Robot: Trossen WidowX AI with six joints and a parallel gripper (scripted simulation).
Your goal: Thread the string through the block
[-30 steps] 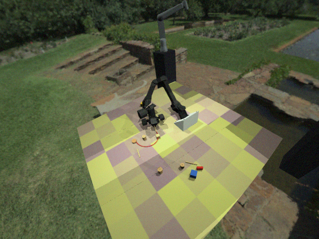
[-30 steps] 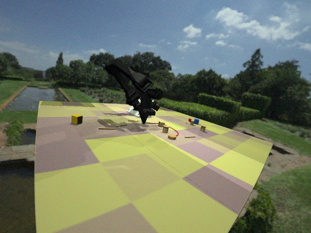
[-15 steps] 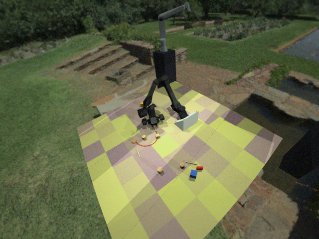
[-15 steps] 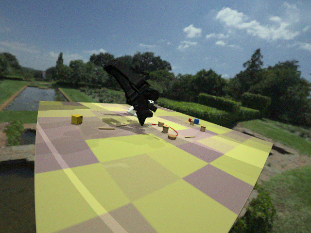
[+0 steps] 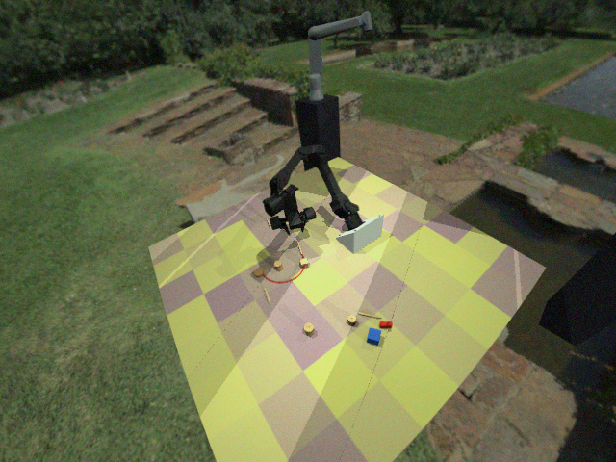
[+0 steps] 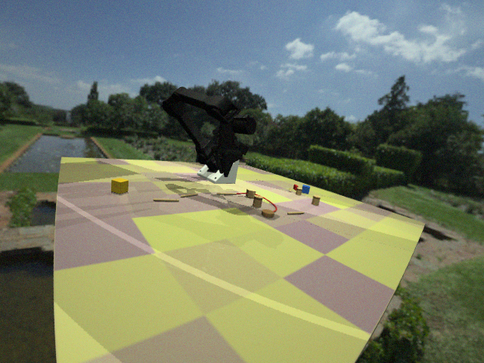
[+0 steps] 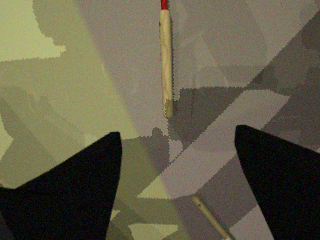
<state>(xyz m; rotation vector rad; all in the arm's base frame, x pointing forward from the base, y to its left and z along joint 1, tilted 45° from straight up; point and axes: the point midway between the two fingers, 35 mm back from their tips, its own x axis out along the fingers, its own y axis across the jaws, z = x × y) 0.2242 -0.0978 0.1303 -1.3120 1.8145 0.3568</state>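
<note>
The small wooden block (image 5: 303,262) (image 6: 250,193) stands on the table. The red string (image 5: 281,281) (image 6: 273,203) curves from the round button (image 5: 258,272) (image 6: 268,213) to one side of the block, and a short red length shows at the other side. The string's stick (image 5: 299,248) (image 6: 226,193) (image 7: 166,65) lies on the table beyond that side, in line with the block. My gripper (image 5: 295,231) (image 7: 178,137) is open and empty above the table. In the wrist view the stick's free end is just ahead of the gap between the fingertips.
A wooden cylinder (image 5: 278,265) (image 6: 257,201) stands between button and block. Loose sticks (image 5: 267,295) (image 6: 165,200) (image 7: 212,217) lie about. Farther off are two more cylinders, a blue block (image 5: 373,336) and a red piece (image 5: 385,324). A yellow cube (image 6: 119,185) stands apart.
</note>
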